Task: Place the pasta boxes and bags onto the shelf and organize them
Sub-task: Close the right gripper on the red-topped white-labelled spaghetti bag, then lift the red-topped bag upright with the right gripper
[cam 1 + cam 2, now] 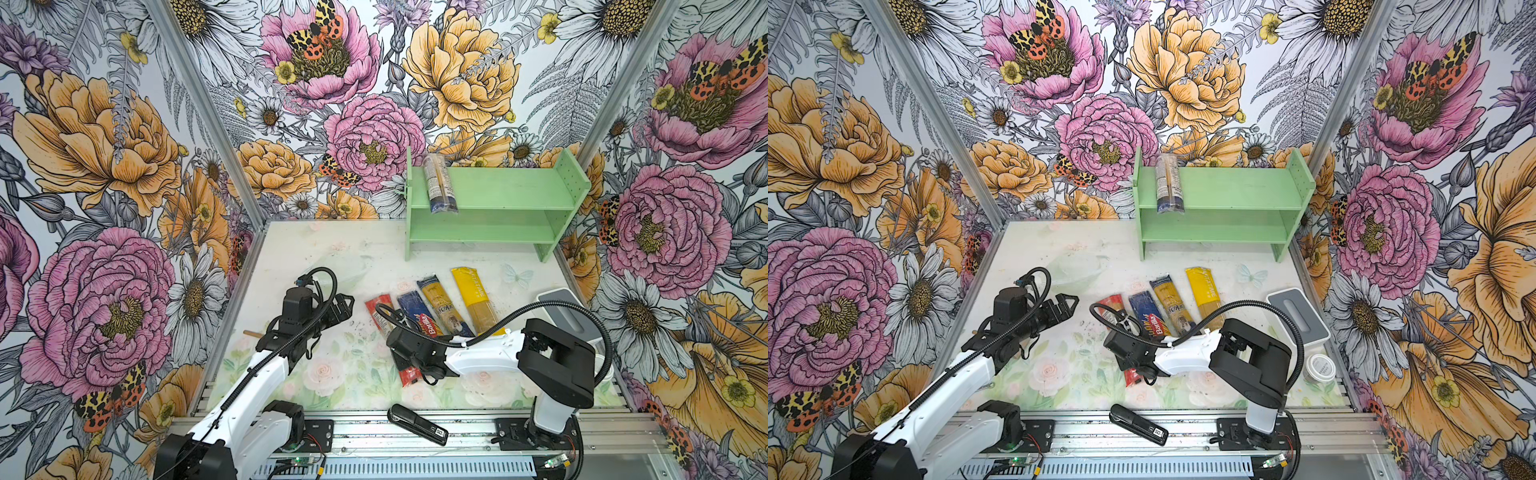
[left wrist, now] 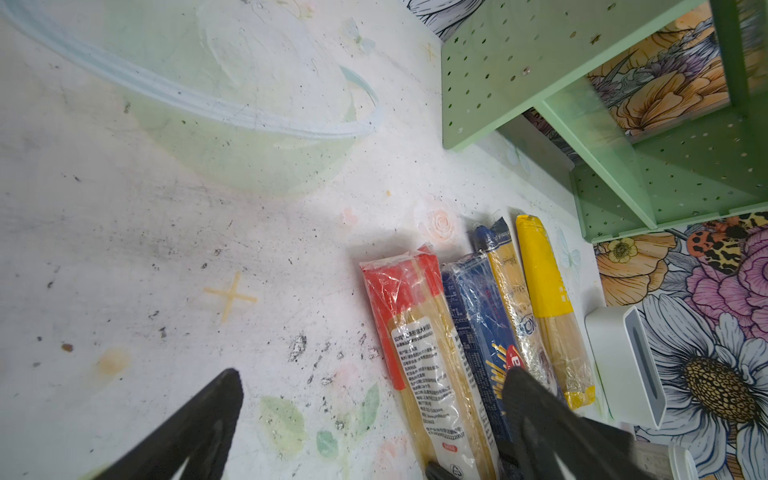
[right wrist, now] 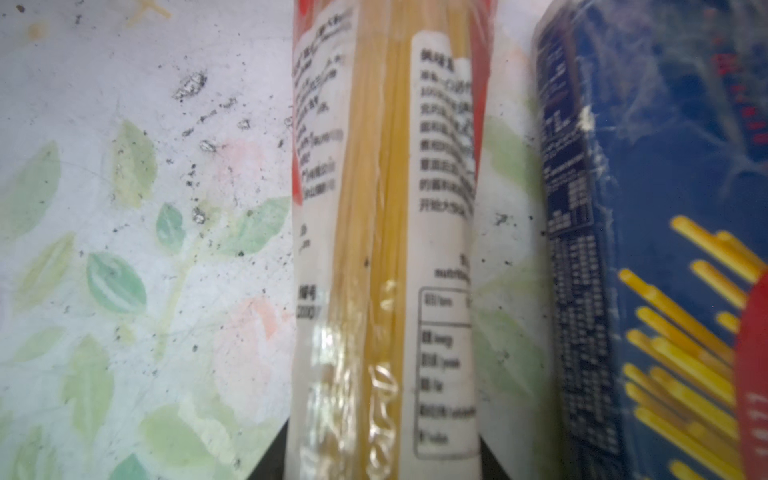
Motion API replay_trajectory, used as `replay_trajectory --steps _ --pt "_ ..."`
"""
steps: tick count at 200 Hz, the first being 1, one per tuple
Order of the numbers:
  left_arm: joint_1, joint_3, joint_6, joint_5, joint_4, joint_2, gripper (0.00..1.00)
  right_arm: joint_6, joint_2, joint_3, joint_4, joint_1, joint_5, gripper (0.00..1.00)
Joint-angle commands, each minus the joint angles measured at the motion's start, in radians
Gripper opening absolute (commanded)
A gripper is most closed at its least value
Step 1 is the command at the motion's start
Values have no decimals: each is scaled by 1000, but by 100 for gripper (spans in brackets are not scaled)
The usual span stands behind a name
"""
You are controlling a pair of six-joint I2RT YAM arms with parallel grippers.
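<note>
Clear, red-ended spaghetti pack [image 3: 382,249]

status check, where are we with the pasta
Left gripper open above table. Right gripper clamped on red-ended pack. Blue-labelled pack on shelf top tier, three more on table. Barilla pack close alongside, gap between.

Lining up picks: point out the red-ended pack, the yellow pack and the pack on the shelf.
red-ended pack [image 2: 395,286], left wrist view, on its red end.
yellow pack [image 1: 467,286], in a top view, on its yellow half.
shelved pack [image 1: 439,183], in a top view, on its middle.
</note>
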Motion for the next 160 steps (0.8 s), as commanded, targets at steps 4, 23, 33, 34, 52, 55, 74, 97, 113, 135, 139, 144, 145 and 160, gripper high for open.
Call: replay_trajectory --steps 4,23,33,34,52,55,74,97,113,135,139,144,145,160 --pt "12 33 -6 17 -31 -25 99 6 10 11 -133 0 -139 27" --pt "10 30 -21 17 -31 -34 99 -10 -16 53 -190 -14 -153 19" --pt "13 28 -25 17 -28 -34 99 -22 -31 72 -212 -25 -171 16" --pt "13 28 -24 16 -28 -34 99 -23 -34 73 -215 -26 -172 15" --pt "12 29 -29 17 -27 -25 99 -32 -69 96 -250 -56 -210 7" --pt "12 29 -29 20 -25 -23 99 -34 -77 97 -254 -63 -220 5" --pt "13 33 -30 28 -15 -10 99 -60 -123 117 -288 -96 -273 0" --pt "10 23 -51 18 20 -7 99 -98 -176 153 -345 -143 -349 0" --pt "9 13 -66 10 53 -2 99 -126 -196 189 -391 -172 -394 0" --pt "8 22 -74 4 63 14 99 -164 -203 252 -456 -206 -442 0" --pt "7 21 -74 2 67 18 99 -167 -205 260 -463 -213 -452 0" --pt "5 22 -74 2 71 23 99 -173 -204 268 -469 -222 -469 0" --pt "4 21 -74 2 72 23 99 -174 -204 270 -470 -224 -473 0" --pt "1 22 -73 -4 74 39 99 -197 -200 296 -493 -246 -500 0"
